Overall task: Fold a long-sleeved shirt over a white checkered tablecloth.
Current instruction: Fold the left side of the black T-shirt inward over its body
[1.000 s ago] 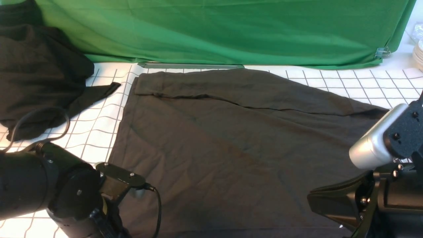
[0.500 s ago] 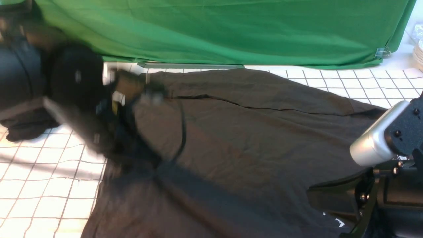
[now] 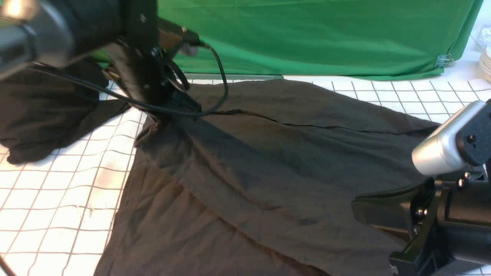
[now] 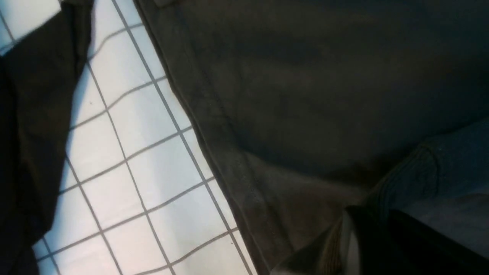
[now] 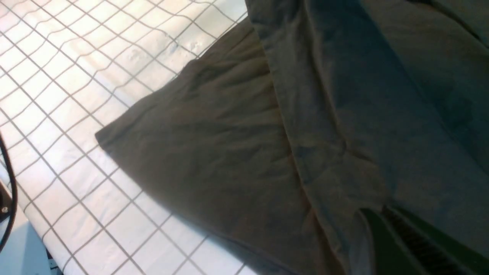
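The long-sleeved shirt (image 3: pixel 268 165) takes up most of the middle of the front view. It's spread dark and wrinkly over the white checkered tablecloth (image 3: pixel 57 199), print side not showing. Its upper-left corner is pulled up off the cloth into a little peak, because the left gripper (image 3: pixel 174 109) has it: in the left wrist view a bunched hem runs straight into the jaws, so they look clamped on fabric. From that peak a long diagonal ridge runs down toward the lower right of the frame, where the right gripper (image 3: pixel 362 212) hovers above the shirt. The right wrist view shows cloth lying below its jaws, so that one looks closed but empty.

Best guess on why: one end held so a layer can be carried across as one fold without the rest sliding around. A lower layer fans out flat at the bottom left, so it reads as mid-fold, not done.

Head count:
- one shirt
- one tablecloth covering the bench
- two arms, one gripper each
- one blacker heap of cloth (image 3: pixel 42 111) at the left edge, apart from the shirt and not held
- one green backdrop (image 3: pixel 307 34) across the top
- one cable (image 3: pixel 220 76) looping off the left arm
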